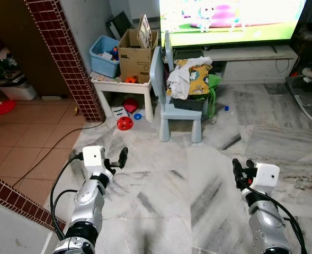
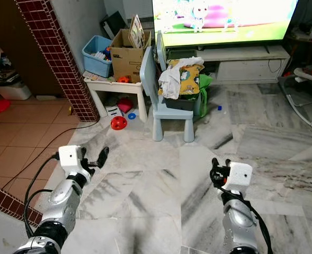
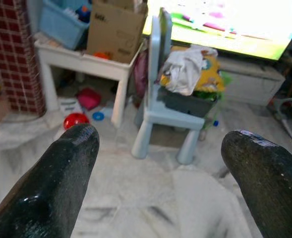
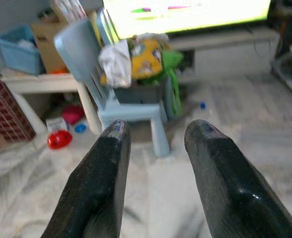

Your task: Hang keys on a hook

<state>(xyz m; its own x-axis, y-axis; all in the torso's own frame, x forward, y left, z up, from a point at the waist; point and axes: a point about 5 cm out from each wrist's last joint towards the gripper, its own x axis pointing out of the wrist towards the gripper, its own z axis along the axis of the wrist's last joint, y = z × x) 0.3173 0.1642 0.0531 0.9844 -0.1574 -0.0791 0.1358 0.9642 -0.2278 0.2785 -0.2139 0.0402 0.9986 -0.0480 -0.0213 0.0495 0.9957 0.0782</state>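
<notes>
**Mia:** Grey marble floor (image 1: 198,174) is what the head views look down on. The little blue chair (image 1: 169,108) stands in the middle of it, with clothes (image 1: 190,76) piled on the seat. Just beside the chair is a white counter (image 1: 121,84) with a cardboard box (image 1: 137,53) and a blue bin (image 1: 105,55) on top. A red toy (image 1: 125,123) lies under the counter, and the bright TV (image 1: 230,16) is behind the chair.

**Ben:** Where are the keys?

**Mia:** I can't see keys or a hook, so I can't say which way they point.

**Ben:** And the tools?

**Mia:** The left tool (image 1: 118,159) and the right tool (image 1: 239,170) float low over the floor, well in front of the chair. I think the robot is moving them both.

**Ben:** What about the left wrist view?

**Mia:** The left tool's fingers (image 3: 61,173) are spread wide, with nothing between them, aimed at the chair.

**Ben:** The right wrist view?

**Mia:** The right tool's fingers (image 4: 101,183) sit closer together, with a gap and nothing held, aimed at the chair too.
</notes>
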